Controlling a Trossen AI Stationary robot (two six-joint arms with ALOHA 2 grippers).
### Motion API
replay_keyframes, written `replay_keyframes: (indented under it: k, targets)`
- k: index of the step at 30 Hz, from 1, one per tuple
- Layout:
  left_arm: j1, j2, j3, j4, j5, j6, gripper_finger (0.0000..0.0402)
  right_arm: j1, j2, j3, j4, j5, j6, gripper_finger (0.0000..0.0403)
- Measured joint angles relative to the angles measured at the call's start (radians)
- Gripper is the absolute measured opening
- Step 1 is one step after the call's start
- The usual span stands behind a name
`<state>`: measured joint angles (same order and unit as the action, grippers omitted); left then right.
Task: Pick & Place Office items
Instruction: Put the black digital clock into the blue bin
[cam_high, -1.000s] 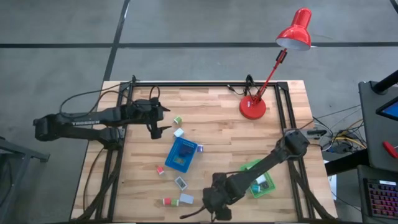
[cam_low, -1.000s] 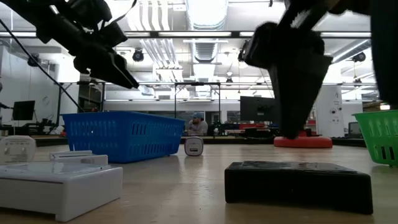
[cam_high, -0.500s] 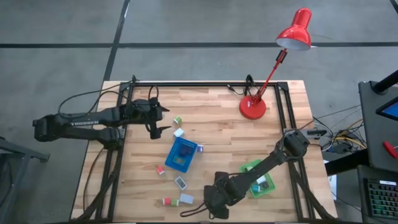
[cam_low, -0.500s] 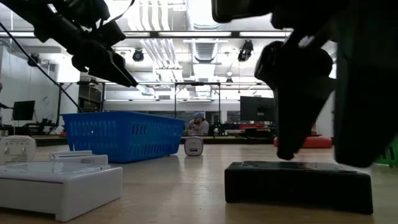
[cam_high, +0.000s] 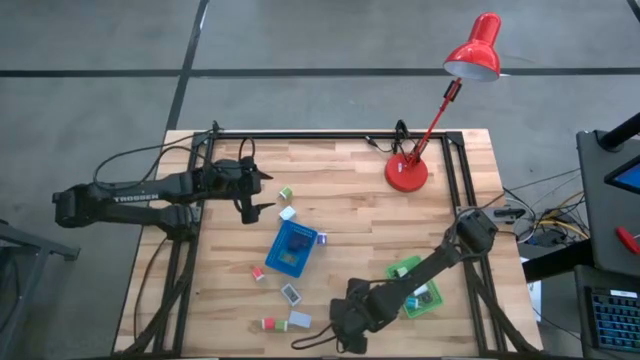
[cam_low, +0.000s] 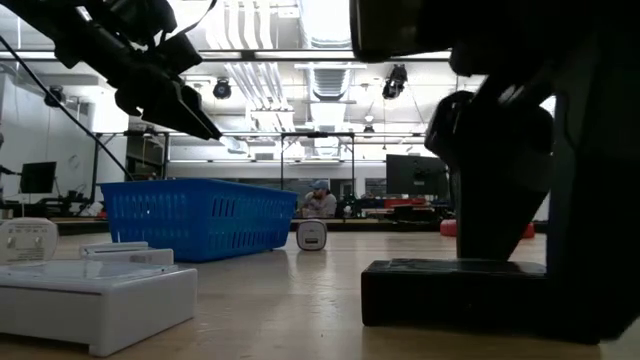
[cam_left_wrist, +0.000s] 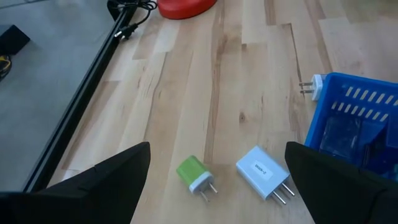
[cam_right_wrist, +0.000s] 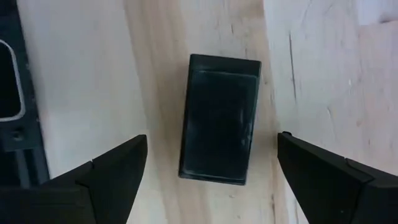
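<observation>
the right gripper (cam_right_wrist: 211, 177) has sunk lower over the last second and now straddles the black box (cam_right_wrist: 219, 118), fingers spread wide to either side and not yet touching it. that box lies flat at the table's near edge, well apart from the blue basket (cam_high: 291, 248), on its near side toward the green basket (cam_high: 415, 285). it looks set to close and lift. the left gripper (cam_high: 262, 209) hasn't budged, jaws apart and empty, hanging just beyond the blue basket over a green plug (cam_left_wrist: 196, 175) and a white charger (cam_left_wrist: 263, 177).

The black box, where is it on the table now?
The black box lies flat at the table's front edge, right of the white boxes, directly under the open right gripper.
</observation>
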<state>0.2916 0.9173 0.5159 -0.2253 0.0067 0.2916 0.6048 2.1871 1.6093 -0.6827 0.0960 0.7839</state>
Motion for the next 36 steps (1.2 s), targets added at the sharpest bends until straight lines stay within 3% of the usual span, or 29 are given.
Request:
replay_keyframes:
  k: [6,12,23,36]
  targets:
    - [0.000,0.000,0.000,0.000,0.000,0.000,0.0378,0.006,-0.001,-0.009,-0.007,0.062,0.010,0.0340]
    - [0.000,0.000,0.000,0.000,0.000,0.000,0.0378,0.011,0.000,-0.009,-0.007,0.090,0.008,0.0299]
    - [0.000,0.000,0.000,0.000,0.000,0.000,0.0378,0.019,0.006,-0.009,0.012,0.086,-0.005,0.0144]
    - [0.000,0.000,0.000,0.001,0.000,-0.004,0.0378,0.019,0.006,-0.009,0.020,0.061,-0.031,0.0143]
